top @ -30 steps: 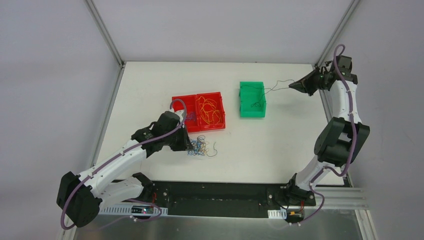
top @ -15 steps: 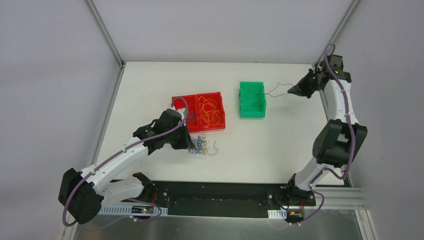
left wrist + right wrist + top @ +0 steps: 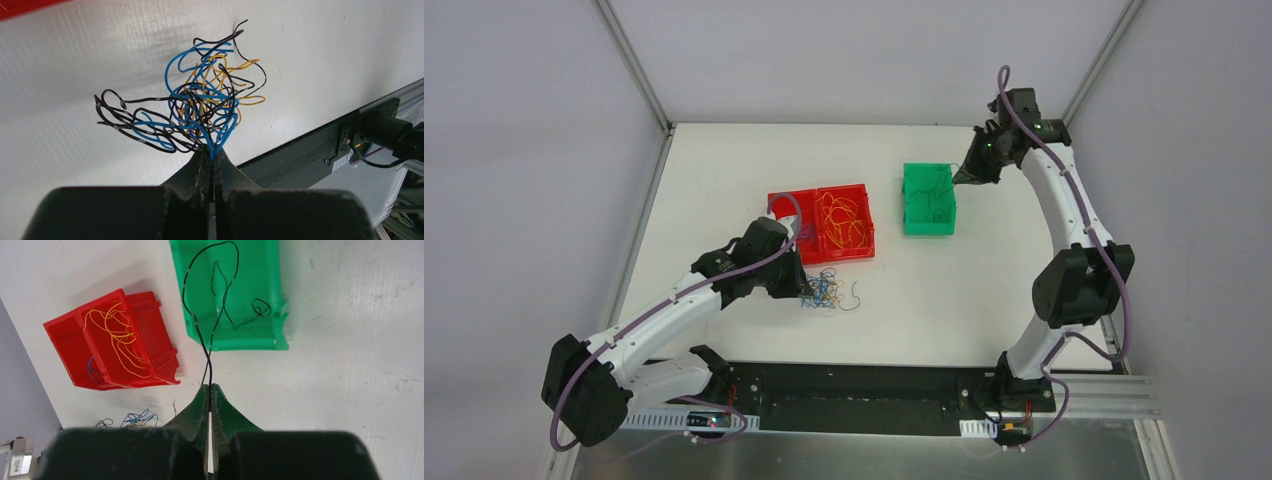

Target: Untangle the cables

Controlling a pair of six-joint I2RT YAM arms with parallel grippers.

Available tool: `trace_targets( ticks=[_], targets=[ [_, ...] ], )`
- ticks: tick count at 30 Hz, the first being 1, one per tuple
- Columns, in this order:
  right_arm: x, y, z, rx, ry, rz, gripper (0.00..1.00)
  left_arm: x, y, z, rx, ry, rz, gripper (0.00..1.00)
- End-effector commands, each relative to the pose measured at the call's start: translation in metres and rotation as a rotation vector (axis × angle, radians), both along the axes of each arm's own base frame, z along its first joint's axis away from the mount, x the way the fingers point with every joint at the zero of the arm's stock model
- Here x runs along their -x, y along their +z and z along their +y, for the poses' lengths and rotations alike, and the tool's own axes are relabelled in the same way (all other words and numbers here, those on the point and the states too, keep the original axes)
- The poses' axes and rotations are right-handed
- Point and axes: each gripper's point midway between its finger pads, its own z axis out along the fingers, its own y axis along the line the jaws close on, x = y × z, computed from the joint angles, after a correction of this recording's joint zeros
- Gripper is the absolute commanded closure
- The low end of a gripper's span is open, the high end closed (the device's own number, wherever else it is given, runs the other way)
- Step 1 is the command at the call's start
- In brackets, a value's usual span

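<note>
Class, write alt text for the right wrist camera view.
The shut right claw grips a thin black wire that loops in front of a green plastic bin. A red plastic bin holding yellow wires sits at the picture's left.

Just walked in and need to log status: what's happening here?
The right gripper is shut on one black cable, which trails over the green bin. The left gripper pinches the tangle of blue, black and yellow cables near the red bin, which holds yellow ones.

A blue, black and yellow tangle (image 3: 200, 110) sits just in front of the red bin (image 3: 820, 188). Inside it lie yellow cables (image 3: 842, 222). A black cable (image 3: 209, 365) loops to its right.
</note>
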Motion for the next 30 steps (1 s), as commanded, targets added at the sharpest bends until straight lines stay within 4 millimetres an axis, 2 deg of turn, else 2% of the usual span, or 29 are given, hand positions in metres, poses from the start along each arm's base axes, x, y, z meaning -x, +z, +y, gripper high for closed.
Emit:
trace_targets(
  ticks=[1,4,9,12,16,23,26,30],
  targets=[
    [0.012,-0.013,0.03,0.0,0.152,0.088,1.0,-0.003,0.016,-0.005,0.019,-0.02,-0.048,1.0],
    [0.014,-0.029,0.038,-0.013,0.181,0.149,1.0,-0.003,0.016,-0.004,0.02,-0.019,-0.051,1.0],
    [0.011,-0.062,0.023,0.082,0.132,0.253,1.0,-0.001,0.016,-0.003,0.022,-0.02,-0.055,1.0],
    [0.0,-0.075,0.009,0.174,0.085,0.268,1.0,0.0,0.015,-0.003,0.02,-0.02,-0.053,1.0],
    [-0.023,-0.086,0.004,0.262,0.053,0.245,1.0,-0.001,0.014,-0.004,0.019,-0.025,-0.047,1.0],
    [-0.056,-0.113,0.021,0.386,0.041,0.169,1.0,0.0,0.013,-0.004,0.022,-0.026,-0.041,1.0],
    [-0.062,-0.133,0.033,0.408,0.059,0.154,1.0,0.001,0.013,-0.004,0.023,-0.023,-0.039,1.0],
    [-0.059,-0.163,0.039,0.454,0.067,0.167,1.0,0.001,0.013,-0.004,0.024,-0.022,-0.038,1.0]
  ],
)
